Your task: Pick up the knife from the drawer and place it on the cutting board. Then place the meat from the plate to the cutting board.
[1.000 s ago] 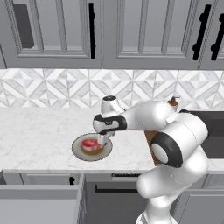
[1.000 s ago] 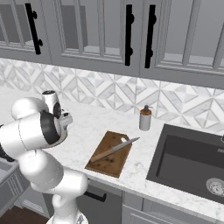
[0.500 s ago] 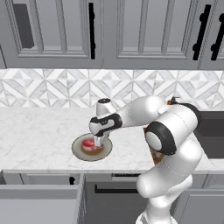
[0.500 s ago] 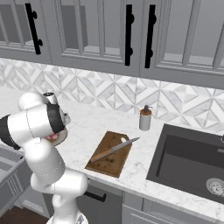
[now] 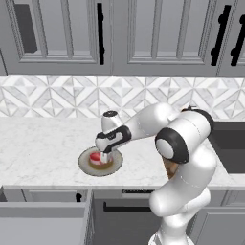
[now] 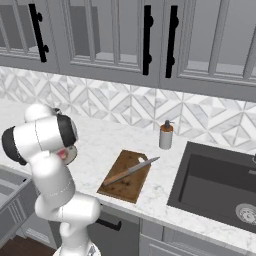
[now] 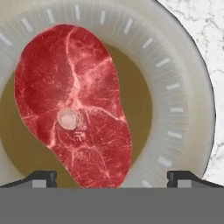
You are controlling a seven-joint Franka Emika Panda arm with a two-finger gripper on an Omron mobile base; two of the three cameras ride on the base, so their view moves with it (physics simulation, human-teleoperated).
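Hand view: the pincer (image 7: 111,177) looks straight down on the meat, its two dark fingertips (image 7: 41,178) spread wide, one at each side of the lower end of the slab, pinching nothing.
Pincer: in the left base view the pincer (image 5: 102,158) hangs just above the plate, the white arm reaching over to it from the right.
Meat: the red slab (image 7: 74,105) with pale streaks and a small round bone spot lies flat in the brown centre of the plate; from the left base view it shows as a red patch (image 5: 96,158) under the pincer.
Plate: round, beige rim (image 7: 175,109), brown centre; it rests on the worktop (image 5: 43,143) near the front edge (image 5: 88,165).
Worktop: white marble, showing past the plate's rim at the upper right of the hand view (image 7: 203,39).
Cutting board: the brown wooden board (image 6: 125,175) lies on the worktop well to the right of the plate, between the robot and the sink (image 6: 220,185).
Knife: the knife (image 6: 131,170) lies slantwise on the cutting board, wooden handle toward the board's near left, grey blade tip reaching past its far right edge.
Drawer: the grey drawer (image 5: 43,220) stands pulled out below the worktop, lower left of the plate.
Soap bottle: a small dispenser (image 6: 165,135) stands behind the cutting board, near the tiled wall.
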